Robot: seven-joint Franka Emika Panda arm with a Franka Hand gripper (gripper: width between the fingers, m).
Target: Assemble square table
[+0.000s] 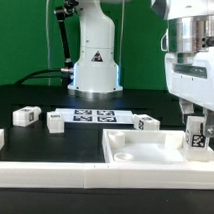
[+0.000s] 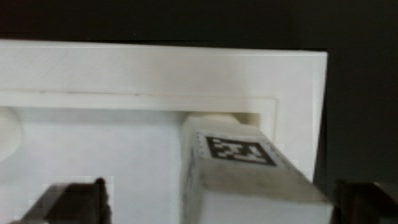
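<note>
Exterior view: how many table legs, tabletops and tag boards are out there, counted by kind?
Table legs: 4
Square tabletop: 1
Marker board: 1
Total: 6

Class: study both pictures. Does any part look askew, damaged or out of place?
Nothing stands out. One leg stands upright in a corner recess of the square table, inside the open gripper. Three other legs lie loose beside the marker board, not yet fitted. No damage shows.
</note>
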